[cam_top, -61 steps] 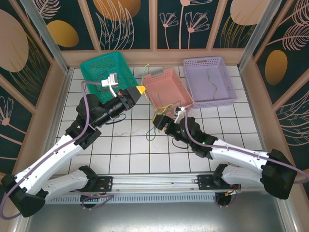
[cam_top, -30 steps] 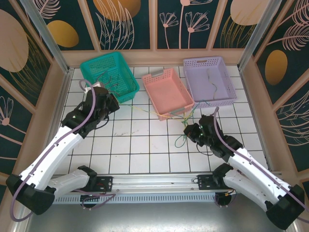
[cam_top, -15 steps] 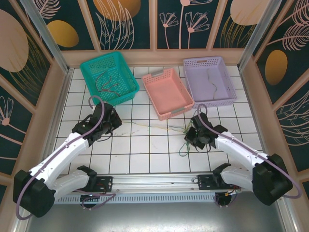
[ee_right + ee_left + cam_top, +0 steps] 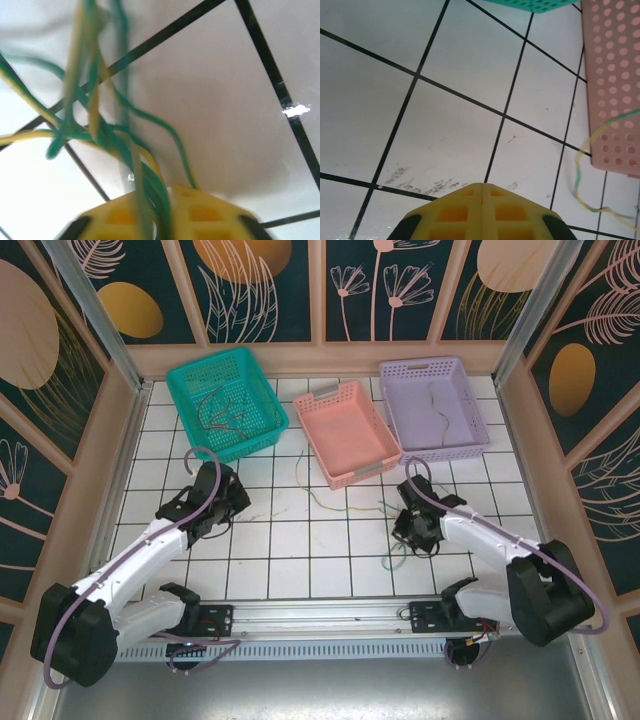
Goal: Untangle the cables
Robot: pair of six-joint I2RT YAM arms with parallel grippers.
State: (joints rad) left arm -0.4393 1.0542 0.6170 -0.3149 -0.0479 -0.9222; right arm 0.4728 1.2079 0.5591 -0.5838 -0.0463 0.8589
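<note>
My right tool (image 4: pixel 167 205) is clamped on a bunch of green and yellow cables (image 4: pixel 95 125). They cross one another just ahead of its tips, though the blur keeps me from telling whether they are knotted or only overlapping. My left tool (image 4: pixel 482 192) is closed on nothing, low over the desk (image 4: pixel 460 75). A few wires (image 4: pixel 222 410) lie in the teal basket (image 4: pixel 205 368) and one dark wire (image 4: pixel 436 405) in the lilac basket (image 4: pixel 420 367). The pink basket (image 4: pixel 330 395) is bare. I judge the job partly done, since the bunch trailing between my tools needs parting.
</note>
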